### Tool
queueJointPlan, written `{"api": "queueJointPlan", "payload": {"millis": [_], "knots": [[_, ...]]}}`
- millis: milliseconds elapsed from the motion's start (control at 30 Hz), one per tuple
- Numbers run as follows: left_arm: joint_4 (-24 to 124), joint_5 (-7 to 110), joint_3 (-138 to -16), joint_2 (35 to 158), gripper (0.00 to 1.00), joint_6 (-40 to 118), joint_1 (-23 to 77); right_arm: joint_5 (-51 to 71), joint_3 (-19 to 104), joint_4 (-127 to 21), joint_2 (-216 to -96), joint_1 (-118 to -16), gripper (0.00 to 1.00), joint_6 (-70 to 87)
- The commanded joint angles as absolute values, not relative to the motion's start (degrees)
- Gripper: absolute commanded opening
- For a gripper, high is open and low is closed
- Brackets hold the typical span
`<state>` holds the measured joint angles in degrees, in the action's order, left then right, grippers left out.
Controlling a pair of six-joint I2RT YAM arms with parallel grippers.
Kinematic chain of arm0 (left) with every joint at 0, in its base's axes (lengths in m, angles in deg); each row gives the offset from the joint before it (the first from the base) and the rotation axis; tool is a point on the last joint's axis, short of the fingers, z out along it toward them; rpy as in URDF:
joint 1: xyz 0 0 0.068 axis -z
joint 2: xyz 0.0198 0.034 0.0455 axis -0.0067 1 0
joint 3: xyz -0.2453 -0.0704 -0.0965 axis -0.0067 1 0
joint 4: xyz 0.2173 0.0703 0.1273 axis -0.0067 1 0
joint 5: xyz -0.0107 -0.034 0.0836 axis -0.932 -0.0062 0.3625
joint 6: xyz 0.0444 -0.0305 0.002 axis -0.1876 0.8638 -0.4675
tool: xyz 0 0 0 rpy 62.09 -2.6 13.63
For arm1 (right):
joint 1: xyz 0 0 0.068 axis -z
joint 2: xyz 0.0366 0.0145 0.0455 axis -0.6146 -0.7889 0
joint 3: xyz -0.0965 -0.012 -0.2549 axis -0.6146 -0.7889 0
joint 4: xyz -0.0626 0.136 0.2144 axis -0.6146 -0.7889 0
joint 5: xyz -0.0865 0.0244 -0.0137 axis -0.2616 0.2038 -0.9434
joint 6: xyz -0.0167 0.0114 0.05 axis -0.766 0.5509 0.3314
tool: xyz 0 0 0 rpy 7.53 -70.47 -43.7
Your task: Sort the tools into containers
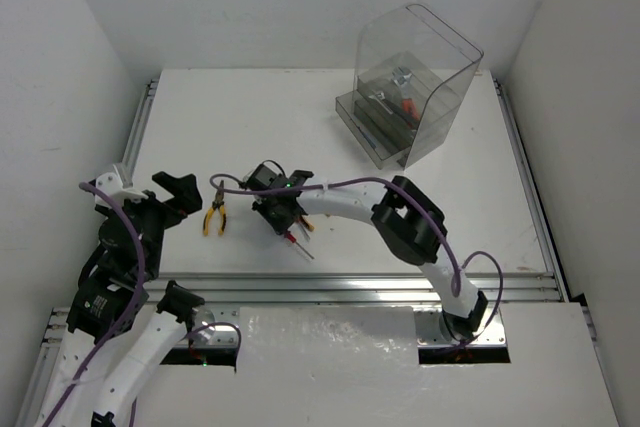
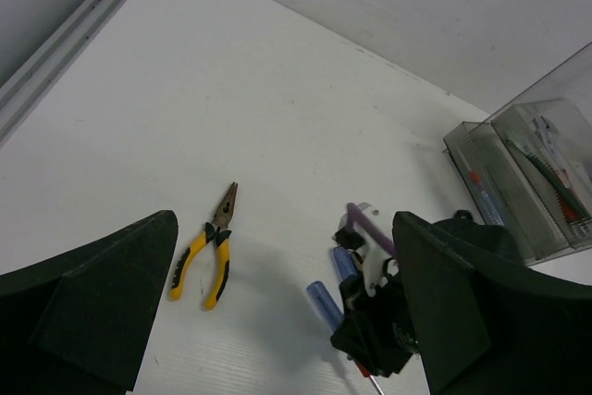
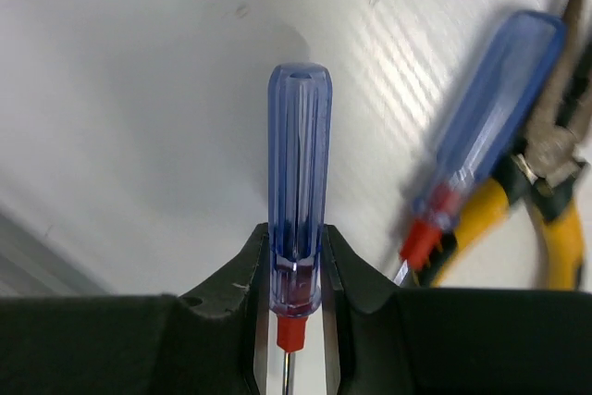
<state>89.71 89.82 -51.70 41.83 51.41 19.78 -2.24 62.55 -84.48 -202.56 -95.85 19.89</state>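
Right tool (image 3: 296,261) clamps 1 of 2 blue screwdrivers (image 3: 298,173) near 2 yellow pliers (image 1: 214,218); left tool (image 2: 284,265) apart.

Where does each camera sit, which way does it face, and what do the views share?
Top: fixed above and behind the bases, looking down on the table and clear box; left arm, right arm show.
Left wrist: on the left arm, looking across the table at yellow pliers; the open left gripper frames it.
Right wrist: on the right arm, looking down its right gripper, shut on a blue screwdriver.
Shared: top and left wrist both show the yellow pliers and clear box.
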Motion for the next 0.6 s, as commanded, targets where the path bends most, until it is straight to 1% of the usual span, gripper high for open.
{"api": "queueJointPlan", "payload": {"millis": [0, 67, 167, 200, 300, 400, 500, 533, 567], "knots": [[87.5, 89.9, -51.5, 41.1, 1.00, 50.8, 19.5, -2.3, 63.1, -83.1, -189.4, -94.9, 0.08, 16.9], [87.4, 89.9, -51.4, 41.0, 1.00, 50.9, 19.5, -5.1, 63.5, -85.8, -184.6, -92.7, 0.08, 14.0], [87.4, 89.8, -51.5, 41.0, 1.00, 50.8, 19.5, -9.0, 64.2, -89.2, -180.7, -85.9, 0.09, 10.0], [87.3, 89.6, -51.4, 41.1, 1.00, 50.8, 19.5, -9.8, 64.5, -89.7, -180.2, -82.1, 0.09, 8.8], [87.3, 89.6, -51.4, 41.6, 1.00, 50.8, 19.5, -11.8, 68.5, -93.0, -180.4, -74.9, 0.10, 4.2], [87.3, 89.5, -51.4, 41.9, 1.00, 50.8, 19.5, -12.1, 73.6, -94.3, -182.6, -69.3, 0.13, -0.3], [87.3, 89.5, -51.4, 42.1, 1.00, 50.8, 19.5, -9.5, 79.7, -96.3, -186.2, -64.9, 0.24, -2.1], [87.3, 89.4, -51.4, 42.2, 1.00, 50.8, 19.5, -9.5, 82.8, -96.6, -187.1, -64.2, 0.31, -2.8], [87.3, 89.3, -51.4, 42.3, 1.00, 50.7, 19.5, -9.6, 84.0, -97.2, -188.1, -63.6, 0.40, -3.3]]}}
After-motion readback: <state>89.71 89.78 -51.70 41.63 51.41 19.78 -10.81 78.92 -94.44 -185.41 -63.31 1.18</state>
